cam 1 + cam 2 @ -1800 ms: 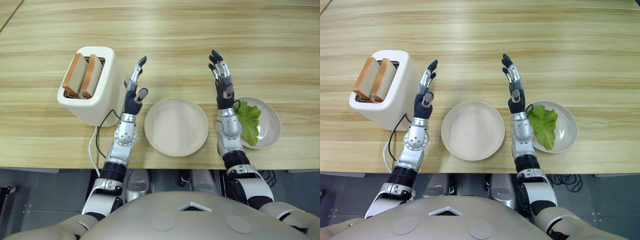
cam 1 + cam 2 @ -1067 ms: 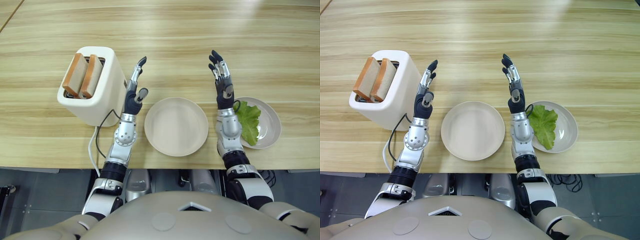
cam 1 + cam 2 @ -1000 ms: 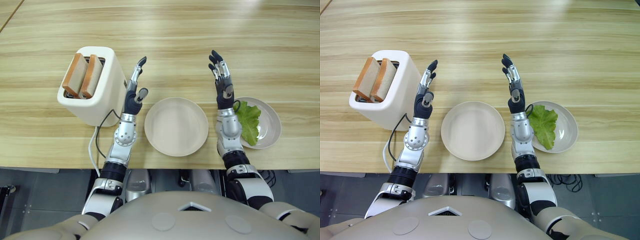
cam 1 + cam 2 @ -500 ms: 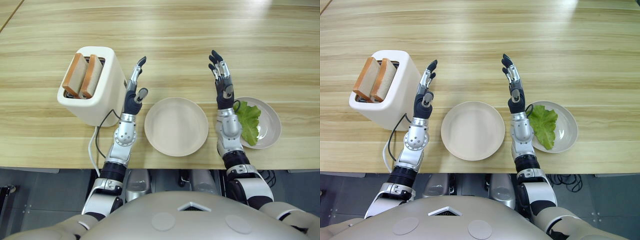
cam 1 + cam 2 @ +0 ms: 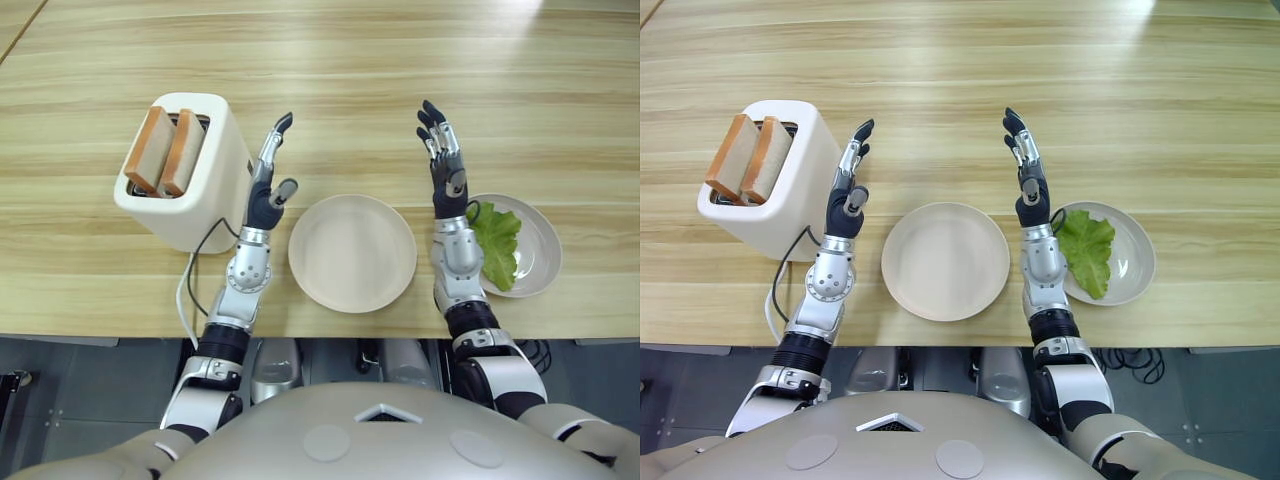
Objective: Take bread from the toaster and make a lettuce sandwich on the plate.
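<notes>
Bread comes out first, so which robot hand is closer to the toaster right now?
Left. The left robot hand is just right of the toaster, open and empty. The right robot hand is farther away, beyond the plate, beside the dish holding lettuce.

Left hand (image 5: 266,190) — slightly leftward

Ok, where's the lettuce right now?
In the right eye view the lettuce lies in the small dish on the robot's right, beside the wrist of the right hand and right of the empty plate.
</notes>
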Robot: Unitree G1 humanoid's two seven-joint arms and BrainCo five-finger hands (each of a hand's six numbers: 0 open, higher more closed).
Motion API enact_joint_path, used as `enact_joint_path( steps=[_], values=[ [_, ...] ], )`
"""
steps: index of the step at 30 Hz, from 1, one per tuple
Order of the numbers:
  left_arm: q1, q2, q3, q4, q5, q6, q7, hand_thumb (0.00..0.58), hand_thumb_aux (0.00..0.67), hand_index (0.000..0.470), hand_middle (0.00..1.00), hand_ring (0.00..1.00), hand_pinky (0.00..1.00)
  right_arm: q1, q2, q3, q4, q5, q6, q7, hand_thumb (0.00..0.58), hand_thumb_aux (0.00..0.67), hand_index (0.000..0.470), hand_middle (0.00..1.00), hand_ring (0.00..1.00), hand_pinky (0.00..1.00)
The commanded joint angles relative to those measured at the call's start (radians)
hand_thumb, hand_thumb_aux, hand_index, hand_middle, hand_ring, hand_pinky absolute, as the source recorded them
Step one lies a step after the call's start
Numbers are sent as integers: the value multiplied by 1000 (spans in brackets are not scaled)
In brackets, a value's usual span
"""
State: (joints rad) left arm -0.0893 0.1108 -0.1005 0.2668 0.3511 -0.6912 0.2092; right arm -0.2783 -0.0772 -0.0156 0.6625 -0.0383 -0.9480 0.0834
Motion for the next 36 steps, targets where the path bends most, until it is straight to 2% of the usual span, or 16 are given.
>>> enact_joint_path(
  steps=[1,4,9,12,15,21,27,36],
  values=[
    [35,60,68,-223,204,5,82,0,0,0,0,0,0,-11,18,16,21,-10,3,2,0,0,0,0,0,0],
    [79,139,140,-429,329,87,53,0,0,0,0,0,0,-26,28,22,38,-13,2,7,0,0,0,0,0,0],
    [181,253,348,-614,243,239,-40,0,0,0,0,0,0,-48,42,33,73,-13,-5,8,0,0,0,0,0,0],
    [220,324,471,-638,252,338,-83,0,0,0,0,0,0,-51,43,36,79,-10,-10,9,0,0,0,0,0,0],
    [239,378,535,-573,268,402,-88,0,0,0,0,0,0,-51,43,34,82,-12,-13,3,0,0,0,0,0,0],
    [243,426,582,-403,238,428,-41,0,0,0,0,0,0,-59,43,34,90,-14,-12,-1,0,0,0,0,0,0],
    [217,437,523,-300,253,458,-21,0,0,0,0,0,0,-72,44,37,109,-23,-14,-5,0,0,0,0,0,0],
    [208,439,433,-264,252,497,-36,0,0,0,0,0,0,-78,45,39,119,-35,-20,-13,0,0,0,0,0,0]
  ],
)
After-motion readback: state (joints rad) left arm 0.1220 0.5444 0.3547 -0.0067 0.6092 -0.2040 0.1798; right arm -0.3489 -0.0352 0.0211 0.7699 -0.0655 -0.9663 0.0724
